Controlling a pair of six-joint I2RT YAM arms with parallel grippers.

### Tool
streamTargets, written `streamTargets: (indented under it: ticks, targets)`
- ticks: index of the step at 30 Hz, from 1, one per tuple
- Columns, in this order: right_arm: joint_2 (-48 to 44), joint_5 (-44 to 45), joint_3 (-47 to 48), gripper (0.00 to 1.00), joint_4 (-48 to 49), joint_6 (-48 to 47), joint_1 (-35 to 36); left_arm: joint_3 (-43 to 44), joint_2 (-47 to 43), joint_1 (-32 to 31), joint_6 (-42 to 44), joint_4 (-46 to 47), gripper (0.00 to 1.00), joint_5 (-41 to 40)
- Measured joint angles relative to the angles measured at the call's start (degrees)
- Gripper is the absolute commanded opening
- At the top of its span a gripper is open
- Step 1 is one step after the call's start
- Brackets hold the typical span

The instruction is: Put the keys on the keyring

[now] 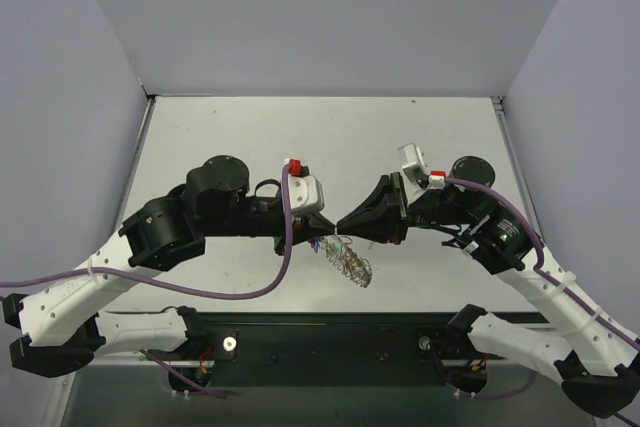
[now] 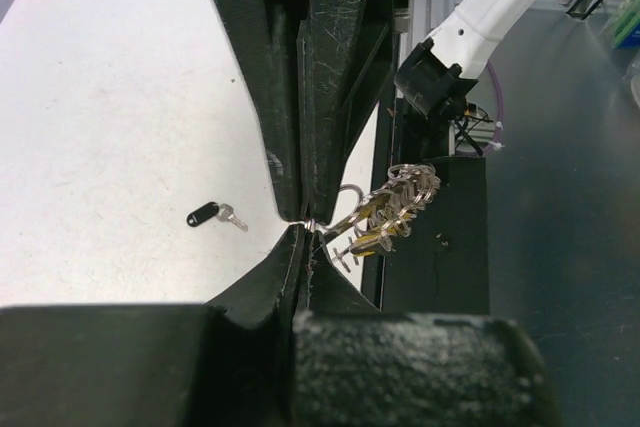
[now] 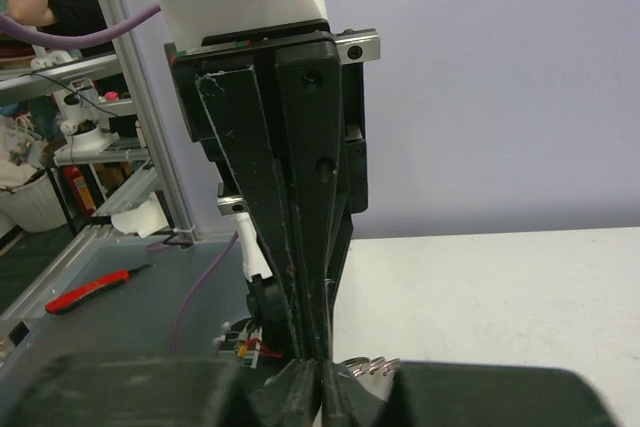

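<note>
The keyring (image 1: pixel 350 262) hangs as a silvery cluster just below where my two grippers meet tip to tip over the table's near middle. The left gripper (image 1: pixel 332 229) is shut on its thin wire; in the left wrist view the pinch (image 2: pixel 304 235) shows a silver glint and the bunch (image 2: pixel 398 209) dangles to the right, with yellowish keys (image 2: pixel 375 238) on it. My right gripper (image 1: pixel 343 225) comes from the opposite side, jaws pressed together at the same wire (image 3: pixel 322 375). Ring loops (image 3: pixel 368 367) peek beside it. A loose black-headed key (image 2: pixel 205 215) lies on the table.
The white table (image 1: pixel 420 137) is enclosed by grey walls at the back and both sides. A black base strip (image 1: pixel 330 337) runs along the near edge under the keyring. A purple cable (image 1: pixel 287 247) loops off the left wrist.
</note>
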Motion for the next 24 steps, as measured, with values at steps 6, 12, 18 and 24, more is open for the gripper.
streamTargets:
  ticks: [6,12,18,24]
  targets:
    - [0.0,0.5,0.5,0.00,-0.8,-0.6,0.3,0.0,-0.2,0.1,0.1,0.2,0.00,-0.1]
    - [-0.4,2.5,0.4,0.00,-0.2,-0.5,0.6,-0.1,-1.7,0.1,-0.2,2.2,0.77,-1.3]
    - [-1.2,5.5,-2.3,0.00,0.6,0.3,0.6,-0.7,-7.4,0.1,-1.3,7.1,0.84,-4.3]
    - [-5.9,7.6,-7.0,0.00,5.4,1.6,0.6,-3.1,-10.3,1.1,-1.7,10.1,0.83,-5.9]
